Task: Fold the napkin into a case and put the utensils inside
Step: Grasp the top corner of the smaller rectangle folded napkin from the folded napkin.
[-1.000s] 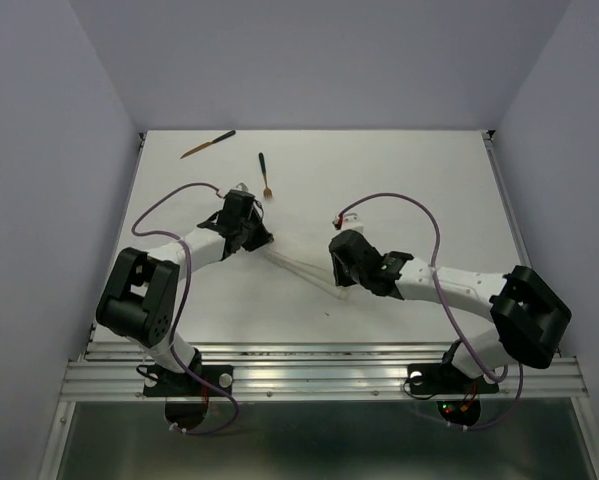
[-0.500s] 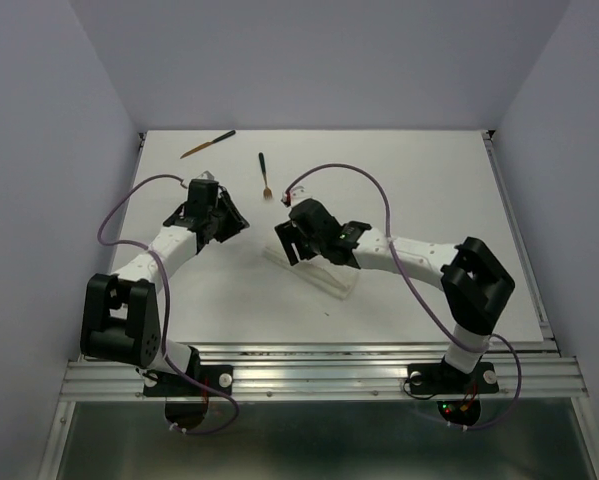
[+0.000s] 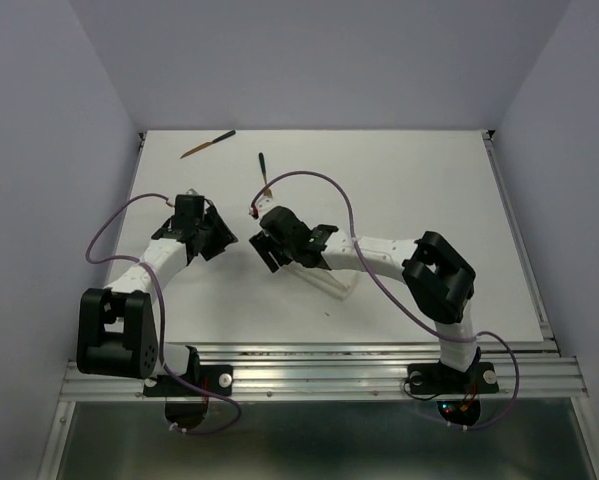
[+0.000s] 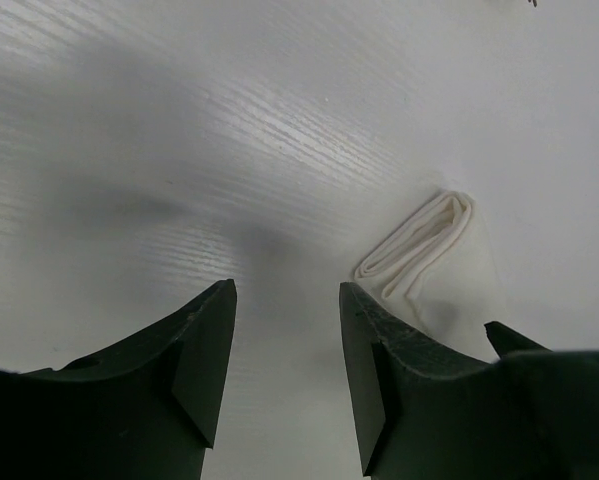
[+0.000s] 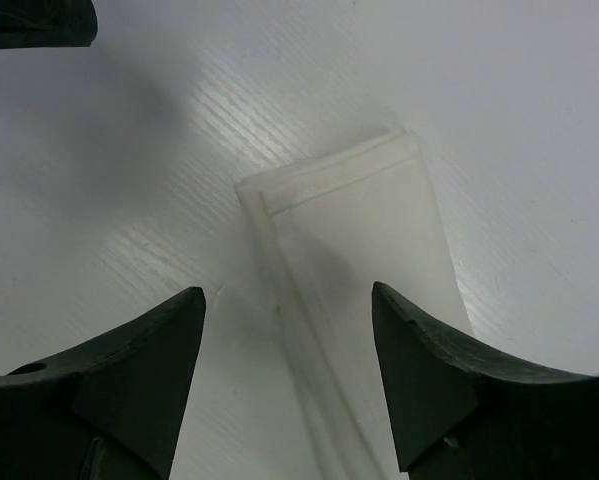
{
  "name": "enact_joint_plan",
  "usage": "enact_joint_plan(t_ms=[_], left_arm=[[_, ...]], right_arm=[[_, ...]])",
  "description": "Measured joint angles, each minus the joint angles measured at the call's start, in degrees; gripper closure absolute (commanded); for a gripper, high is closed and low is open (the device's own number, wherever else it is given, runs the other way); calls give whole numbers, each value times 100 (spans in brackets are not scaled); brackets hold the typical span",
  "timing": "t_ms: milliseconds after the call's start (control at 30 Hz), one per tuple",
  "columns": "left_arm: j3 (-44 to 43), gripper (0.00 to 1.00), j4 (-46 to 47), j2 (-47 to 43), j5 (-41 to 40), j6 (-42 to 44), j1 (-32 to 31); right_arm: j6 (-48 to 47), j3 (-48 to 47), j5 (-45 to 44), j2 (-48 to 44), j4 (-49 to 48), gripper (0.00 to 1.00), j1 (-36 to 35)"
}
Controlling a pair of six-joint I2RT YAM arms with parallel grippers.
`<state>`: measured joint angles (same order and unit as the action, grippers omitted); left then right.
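Note:
The napkin lies as a narrow, long white folded case in the middle of the table, slanting down to the right. My right gripper hovers open over its left end, with nothing between the fingers. My left gripper is open and empty just left of that end; the left wrist view shows the rolled cloth edge beyond its right finger. Two brown utensils with dark ends lie at the back: a knife and a fork.
Purple cables loop over both arms. The table's raised edges run along the sides, and grey walls stand behind. My left gripper's tip shows in the right wrist view's top left corner.
Both grippers have opened and let go of the cloth. Both arms moved left: the left one off the napkin, the right one along it to its left end.

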<state>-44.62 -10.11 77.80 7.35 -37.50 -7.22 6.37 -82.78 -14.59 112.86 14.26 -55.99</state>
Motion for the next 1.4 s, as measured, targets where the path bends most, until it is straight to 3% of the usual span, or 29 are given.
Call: enact_joint_plan(t_ms=[200,567,700,933,1033,1100,1200,1333,1400], left_arm=[[111,40,37,-9,92,-4,33],[153,40,63,-63,164,-2,85],[153,40,81,-63,168,-2,94],[166,40,107,-63,236,-2,94],[227,41,155,-63,332,-2,94],[297,44,216,-63,422,-2,94],[407,63,284,-63,557,-11,83],[490,80,426,-61,750,-2,-35],[490,82,531,-46,835,-2,-168]], right_arm=[[-63,-282,-210,350,-17,46,-114],[-59,-564,-474,785,-61,56,-146],[-59,-568,-520,793,-79,66,-146],[17,-566,-599,793,-170,98,-146],[105,-555,-595,791,-214,99,-146],[184,-459,-533,754,-326,99,-144],[380,-173,-319,592,-492,99,-85],[664,142,46,302,-684,99,59],[815,238,236,190,-785,99,170]])
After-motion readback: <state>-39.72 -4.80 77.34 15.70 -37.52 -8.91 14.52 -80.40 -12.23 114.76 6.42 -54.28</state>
